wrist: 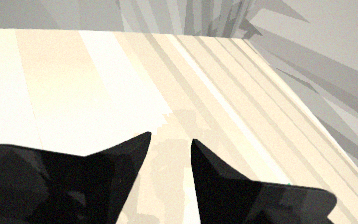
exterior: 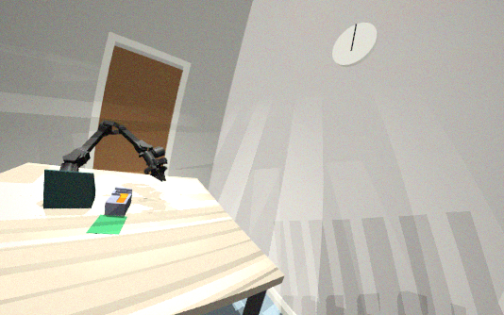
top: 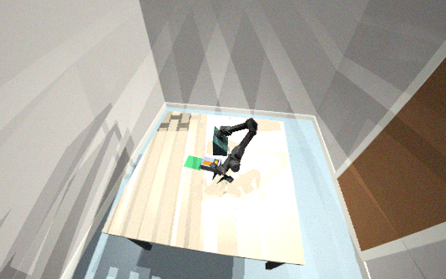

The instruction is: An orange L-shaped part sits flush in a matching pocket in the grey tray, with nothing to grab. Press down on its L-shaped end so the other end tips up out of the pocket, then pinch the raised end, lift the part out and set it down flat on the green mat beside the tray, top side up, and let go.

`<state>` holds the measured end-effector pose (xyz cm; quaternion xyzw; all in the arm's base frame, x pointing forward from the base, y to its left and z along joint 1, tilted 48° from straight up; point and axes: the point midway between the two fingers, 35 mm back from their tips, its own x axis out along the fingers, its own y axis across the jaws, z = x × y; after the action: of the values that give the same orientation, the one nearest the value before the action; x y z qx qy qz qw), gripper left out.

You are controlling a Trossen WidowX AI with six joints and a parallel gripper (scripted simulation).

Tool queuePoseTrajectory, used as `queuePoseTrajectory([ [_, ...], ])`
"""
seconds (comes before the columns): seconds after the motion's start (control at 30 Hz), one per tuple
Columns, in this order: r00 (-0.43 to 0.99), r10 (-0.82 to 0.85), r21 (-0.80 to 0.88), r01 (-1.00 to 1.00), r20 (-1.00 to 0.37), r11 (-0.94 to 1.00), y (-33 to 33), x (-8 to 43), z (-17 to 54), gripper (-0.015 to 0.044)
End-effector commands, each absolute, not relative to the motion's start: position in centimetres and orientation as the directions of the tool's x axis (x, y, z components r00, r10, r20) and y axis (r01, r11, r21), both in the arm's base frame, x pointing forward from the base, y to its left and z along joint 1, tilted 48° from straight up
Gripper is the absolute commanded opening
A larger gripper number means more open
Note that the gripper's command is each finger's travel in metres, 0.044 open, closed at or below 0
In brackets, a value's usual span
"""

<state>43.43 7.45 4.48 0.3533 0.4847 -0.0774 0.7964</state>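
Observation:
The orange part (top: 206,163) (exterior: 124,197) lies in the grey tray (top: 204,168) (exterior: 115,208); at this size I cannot tell whether it is fully flush. In the top view the arm covers some of the tray's right side. The green mat (top: 192,163) (exterior: 108,225) lies flat beside the tray, with nothing on it. My gripper (top: 215,180) (exterior: 163,179) (wrist: 171,139) is partly open and empty, with a gap between its pointed black fingertips. It is in the air above the table, on the side away from the mat. The part, tray and mat are not between the fingers in the wrist view.
A dark teal upright block (top: 220,144) (exterior: 69,190) stands on the wooden table (top: 154,196) (exterior: 189,264) near the tray and the arm's base. The arm bends high over the table. The table's far edges show in the wrist view.

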Motion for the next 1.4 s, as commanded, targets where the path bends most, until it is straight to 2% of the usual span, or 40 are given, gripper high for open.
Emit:
queuePoseTrajectory([
  [0.0, 0.237, 0.342, 0.406, 0.326, -0.909, 0.853, 4.6, 36.8, 1.6, 0.0180],
  [0.17, 0.020, 0.509, 0.503, 0.192, -0.860, 0.843, 3.5, 30.7, 1.5, 0.0180],
  [0.33, -0.098, 0.705, 0.696, 0.108, -0.703, 0.710, 3.4, 25.7, 3.7, 0.0180],
  [0.73, -0.104, 0.733, 0.727, 0.099, -0.672, 0.680, 3.6, 25.2, 4.0, 0.0180],
  [0.97, -0.104, 0.735, 0.729, 0.099, -0.670, 0.678, 8.8, 24.4, -0.6, 0.0180],
  [1.37, -0.104, 0.735, 0.729, 0.099, -0.670, 0.678, 9.6, 24.3, -1.4, 0.0180],
])
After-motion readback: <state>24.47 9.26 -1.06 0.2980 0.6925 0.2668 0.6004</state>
